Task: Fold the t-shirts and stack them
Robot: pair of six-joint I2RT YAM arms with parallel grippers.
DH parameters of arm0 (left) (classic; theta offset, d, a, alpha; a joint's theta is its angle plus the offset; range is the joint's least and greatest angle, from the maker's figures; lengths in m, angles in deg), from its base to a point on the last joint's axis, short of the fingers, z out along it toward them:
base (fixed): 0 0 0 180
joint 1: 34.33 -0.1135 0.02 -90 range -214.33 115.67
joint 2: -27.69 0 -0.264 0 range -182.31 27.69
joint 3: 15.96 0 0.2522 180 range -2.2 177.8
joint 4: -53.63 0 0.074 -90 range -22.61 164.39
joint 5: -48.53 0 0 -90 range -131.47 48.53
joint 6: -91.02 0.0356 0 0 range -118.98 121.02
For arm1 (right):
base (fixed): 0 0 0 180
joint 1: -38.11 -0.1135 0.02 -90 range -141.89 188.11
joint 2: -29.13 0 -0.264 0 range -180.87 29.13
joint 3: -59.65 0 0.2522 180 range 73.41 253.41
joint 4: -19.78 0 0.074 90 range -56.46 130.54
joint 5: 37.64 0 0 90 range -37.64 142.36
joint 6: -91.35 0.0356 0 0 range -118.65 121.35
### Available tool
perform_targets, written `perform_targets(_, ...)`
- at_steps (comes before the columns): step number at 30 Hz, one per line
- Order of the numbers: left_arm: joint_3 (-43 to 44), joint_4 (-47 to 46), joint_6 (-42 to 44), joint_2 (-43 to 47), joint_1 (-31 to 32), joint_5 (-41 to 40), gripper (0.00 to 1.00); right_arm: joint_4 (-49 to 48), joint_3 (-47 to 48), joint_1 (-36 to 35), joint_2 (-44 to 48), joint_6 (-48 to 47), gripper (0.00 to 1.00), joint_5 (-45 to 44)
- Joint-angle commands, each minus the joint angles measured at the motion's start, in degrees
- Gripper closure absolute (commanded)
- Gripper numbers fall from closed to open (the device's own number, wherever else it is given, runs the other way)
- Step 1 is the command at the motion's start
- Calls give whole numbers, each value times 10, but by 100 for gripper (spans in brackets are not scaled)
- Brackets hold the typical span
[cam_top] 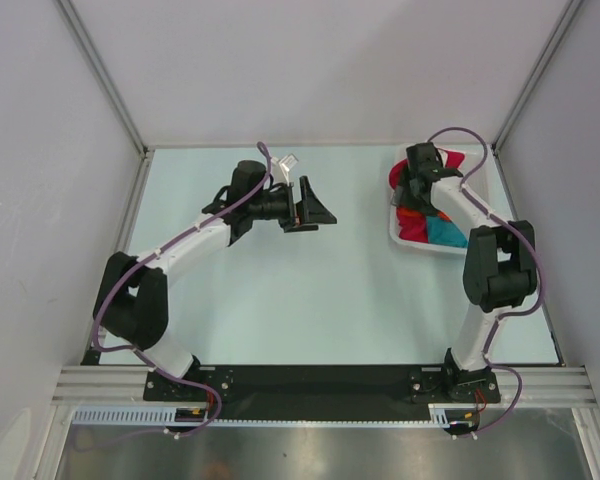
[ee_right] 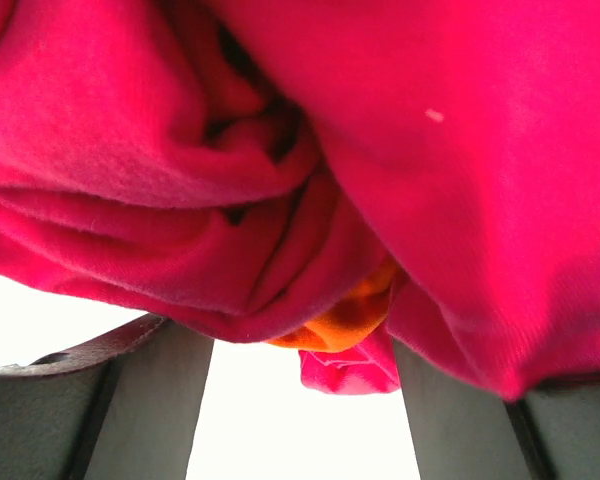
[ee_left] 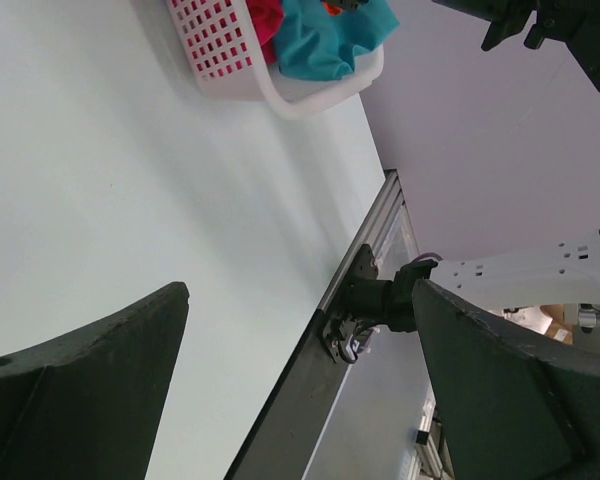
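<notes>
The t-shirts lie bunched in a white lattice basket (cam_top: pixel 418 243) at the back right. In the top view a teal one (cam_top: pixel 446 233) sits at the near end and a crimson one (cam_top: pixel 453 163) at the far end. My right gripper (cam_top: pixel 412 190) reaches down into the basket. In the right wrist view its jaws (ee_right: pixel 302 362) stand wide apart, open, with the crimson t-shirt (ee_right: pixel 380 130) pressed against the tips and a fold of the orange one (ee_right: pixel 348 318) showing beneath it. My left gripper (cam_top: pixel 315 212) hangs open and empty above the table's middle.
The left wrist view shows the basket (ee_left: pixel 220 55) with teal cloth (ee_left: pixel 325 45) spilling over its rim, and the table's near rail with the right arm's base (ee_left: pixel 380 300). Grey walls close in the table on three sides.
</notes>
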Motion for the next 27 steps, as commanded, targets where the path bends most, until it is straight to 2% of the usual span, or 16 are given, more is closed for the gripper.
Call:
perform_targets(1,-1,12,24,35,-15,-10,1,16,32,-59,-25,18,28,118)
perform_targets(9,-3,43,35,70,-38,-20,0,4,64,-164,-58,15,29,210)
perform_targets(12,-7,58,43,84,-41,-29,0,17,91,-186,-78,7,30,233)
perform_targets(17,-12,73,51,93,-46,-33,0,29,131,-191,-92,-8,27,222)
perform_targets(27,-1,92,60,95,-47,-49,0,165,371,-175,-114,-58,24,167)
